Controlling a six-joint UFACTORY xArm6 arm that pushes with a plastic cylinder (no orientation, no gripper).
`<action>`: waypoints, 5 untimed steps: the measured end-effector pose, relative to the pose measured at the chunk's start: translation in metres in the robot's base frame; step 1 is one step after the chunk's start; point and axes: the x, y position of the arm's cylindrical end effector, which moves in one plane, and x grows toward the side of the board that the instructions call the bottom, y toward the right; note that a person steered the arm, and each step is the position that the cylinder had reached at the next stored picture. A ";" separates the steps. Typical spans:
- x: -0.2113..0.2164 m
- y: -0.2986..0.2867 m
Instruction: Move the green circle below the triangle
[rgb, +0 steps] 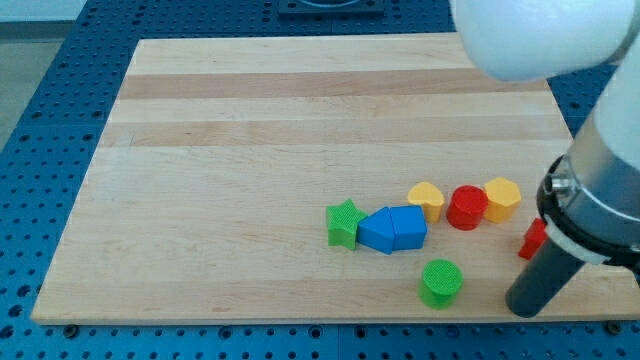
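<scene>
The green circle lies near the view's bottom edge of the wooden board. Two blue blocks touch each other just up and left of it: one that looks like a triangle and a blockier one. A green star touches the triangle's left side. My tip is on the board to the right of the green circle, clearly apart from it. The dark rod slants up to the right into the arm.
A row of blocks lies above the green circle: a yellow block, a red circle and a yellow hexagon. A red block is partly hidden behind the arm. The board's bottom edge is close.
</scene>
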 end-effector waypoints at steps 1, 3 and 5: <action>-0.002 -0.072; -0.008 -0.093; 0.000 -0.016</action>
